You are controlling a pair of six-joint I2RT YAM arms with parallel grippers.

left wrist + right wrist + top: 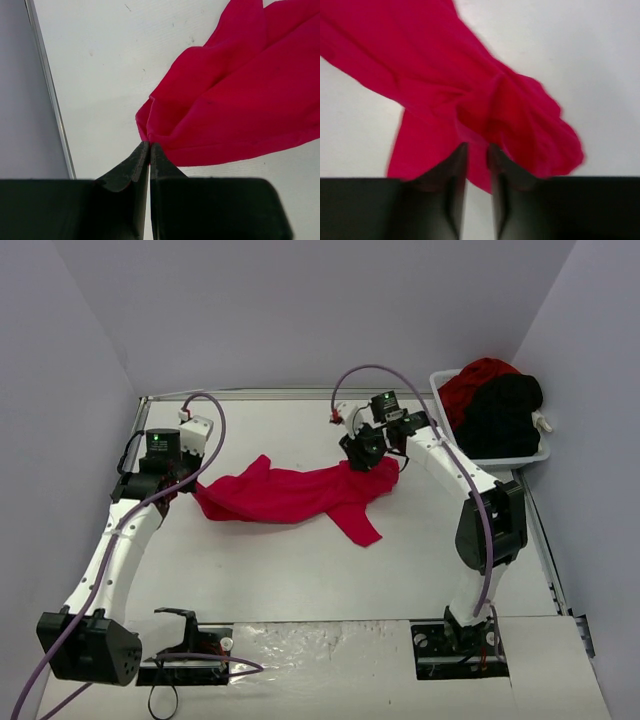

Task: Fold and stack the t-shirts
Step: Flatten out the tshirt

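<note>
Left gripper point(149, 146): fingers pressing together, pinching the left tip of the red t-shirt point(290, 492). The pinched bit is hiding btwn the pads; only cloth fanning out past the tips is showing.

Right gripper point(476, 150) is sitting at that shirt's right end. Wrist view is blurring there. Fingers point(447, 172) are standing narrowly apart, w/ bare table point(300, 570) showing thru the gap low down. Can't tell if any cloth is caught at the tips. In the top cam the right wrist is covering the shirt's upper right corner, so the grip isn't readable there either.

Shirt is lying stretched btwn both grippers mid-table, bunched and twisted, not flat. One flap is trailing toward the near side at its right end. Collar/front/back: can't tell.

Far right of the shirt, white basket point(500, 455) is sitting at the table's back corner. Black t-shirt point(505, 415) is piling over its rim. The 2nd red t-shirt point(475, 380) is lying behind it, lower part hidden.
</note>
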